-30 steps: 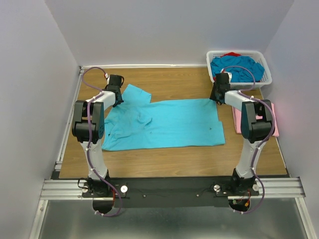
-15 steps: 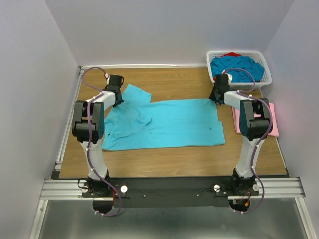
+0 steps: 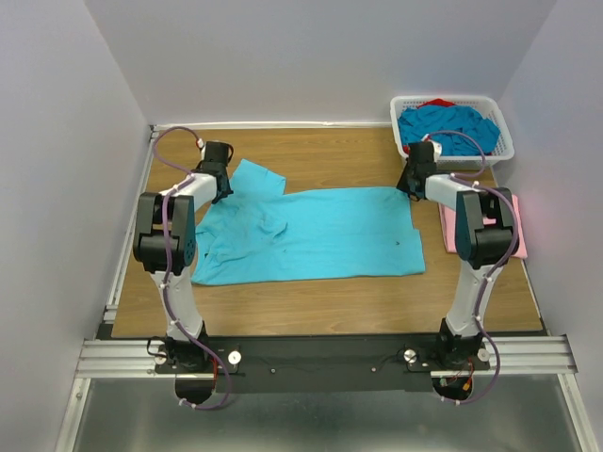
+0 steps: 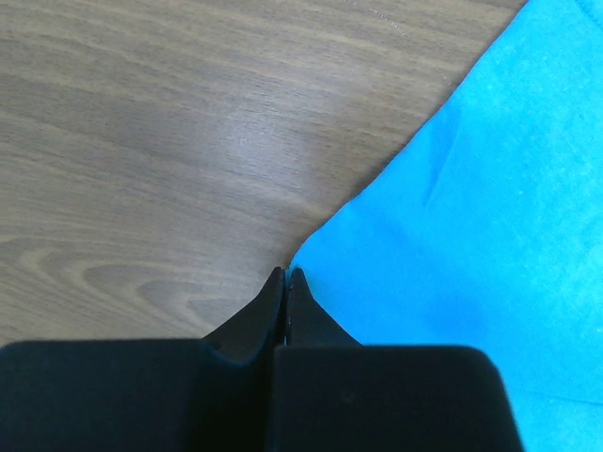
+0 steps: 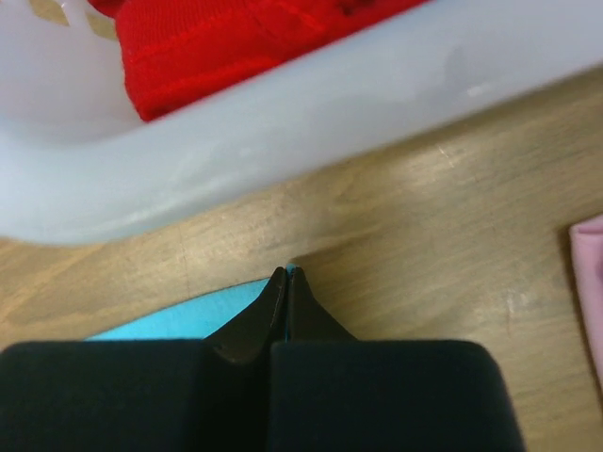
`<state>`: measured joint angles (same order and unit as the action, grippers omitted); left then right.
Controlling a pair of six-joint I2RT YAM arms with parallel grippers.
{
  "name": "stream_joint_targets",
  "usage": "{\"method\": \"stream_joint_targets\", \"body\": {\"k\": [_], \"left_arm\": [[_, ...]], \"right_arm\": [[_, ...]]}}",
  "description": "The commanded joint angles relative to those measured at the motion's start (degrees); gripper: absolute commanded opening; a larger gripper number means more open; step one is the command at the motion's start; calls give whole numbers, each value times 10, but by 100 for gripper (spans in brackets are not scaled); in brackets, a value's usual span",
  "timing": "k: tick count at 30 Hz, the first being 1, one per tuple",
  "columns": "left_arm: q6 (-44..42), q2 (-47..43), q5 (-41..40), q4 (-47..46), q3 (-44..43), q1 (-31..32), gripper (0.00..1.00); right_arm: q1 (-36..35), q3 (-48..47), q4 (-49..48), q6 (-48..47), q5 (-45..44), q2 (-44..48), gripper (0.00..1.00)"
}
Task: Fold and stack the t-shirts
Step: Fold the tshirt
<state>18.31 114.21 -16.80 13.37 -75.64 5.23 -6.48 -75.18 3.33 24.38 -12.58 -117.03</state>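
Left gripper (image 4: 285, 275), right gripper (image 5: 285, 273), tapered black tips pinching soft turquoise t-shirt (image 3: 320, 240) edges

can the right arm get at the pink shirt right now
Probably yes: the pink shirt lies close beside the right arm, nothing visibly on it, but its jaws, shut on the turquoise shirt, must release first.

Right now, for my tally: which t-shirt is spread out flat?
The turquoise t-shirt in the middle; the other turquoise shirts sit bunched in the basket, and the pink t-shirt lies compact at the right edge.

turquoise t-shirt (image 3: 311, 235) spread flat, pink t-shirt (image 3: 448, 231) beside
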Motion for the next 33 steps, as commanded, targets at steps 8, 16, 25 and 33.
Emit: {"method": "stream_joint_targets", "body": {"k": [8,16,25,33], "left_arm": [[-6,-70,62,3,11,-5,0],[-15,-104,63,-17,31,-5,0],[-12,-159,59,-11,87,-6,0],[-6,-205,55,-11,143,-5,0]], "right_arm": [[31,55,9,-31,-12,93,1],[34,74,10,-34,29,125,1],[34,142,10,-28,32,196,1],[45,208,12,-21,11,249,1]]}}
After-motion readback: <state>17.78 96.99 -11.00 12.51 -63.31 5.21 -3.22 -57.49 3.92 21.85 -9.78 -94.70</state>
